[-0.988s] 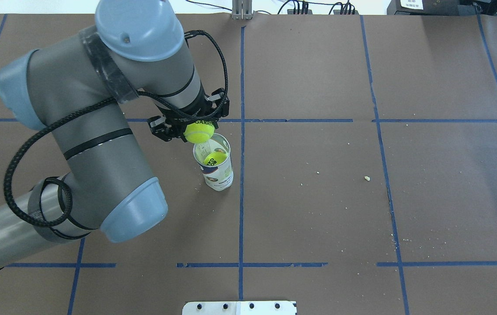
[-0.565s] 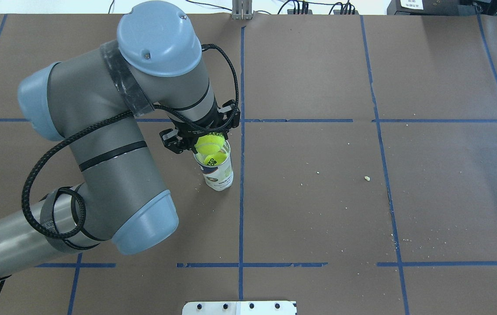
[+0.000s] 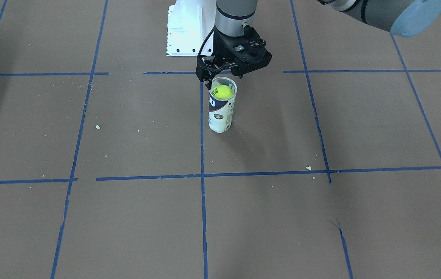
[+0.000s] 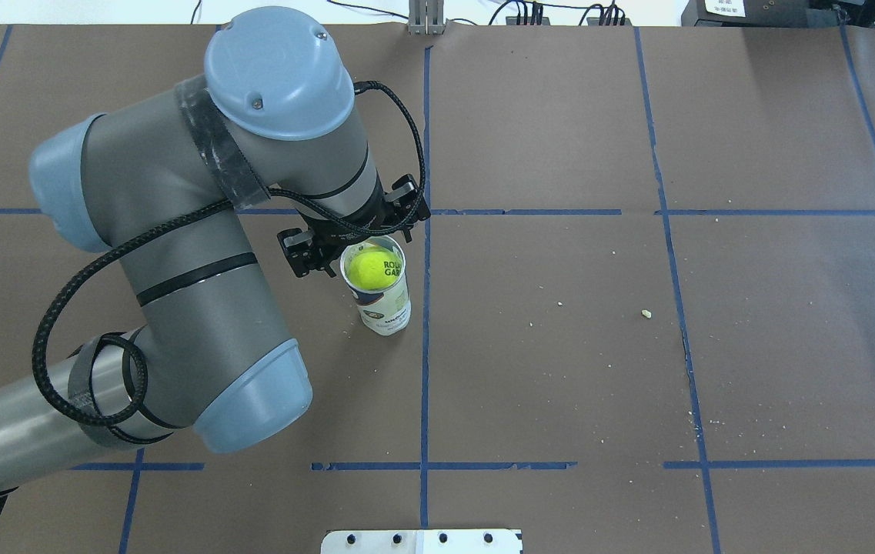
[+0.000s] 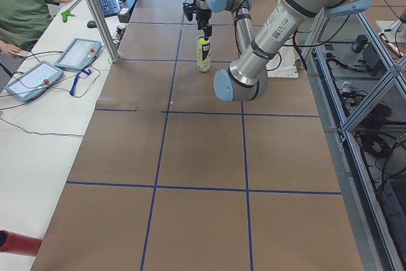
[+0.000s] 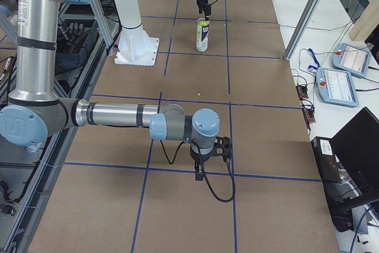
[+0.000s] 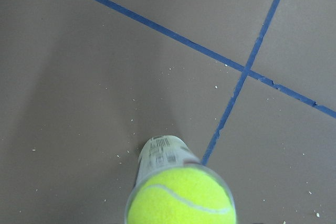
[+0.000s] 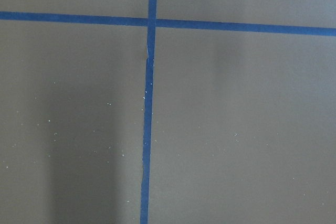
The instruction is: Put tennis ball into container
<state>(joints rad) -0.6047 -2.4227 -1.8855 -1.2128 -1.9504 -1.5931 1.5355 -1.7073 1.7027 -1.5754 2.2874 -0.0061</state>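
The tennis ball (image 4: 370, 268) sits in the mouth of the container (image 4: 385, 309), a clear upright tube with a white and navy label. In the front view the ball (image 3: 223, 92) lies just under the rim of the tube (image 3: 220, 116). My left gripper (image 3: 223, 75) hangs directly above the opening, open, its fingers clear of the ball. The left wrist view looks down on the ball (image 7: 181, 198) filling the tube's top. My right gripper (image 6: 208, 167) hovers low over bare table far from the tube; whether it is open or shut I cannot tell.
The white pedestal base (image 3: 185, 31) stands behind the tube on the robot's side. Blue tape lines cross the brown table cover, with small crumbs (image 4: 646, 313) scattered. An operator (image 5: 25, 11) and tablets (image 5: 76, 55) are beside the table's far side.
The left gripper carried the ball rightward over the tube and let go. The ball now rests in the tube's mouth, covering the ball seen inside earlier.
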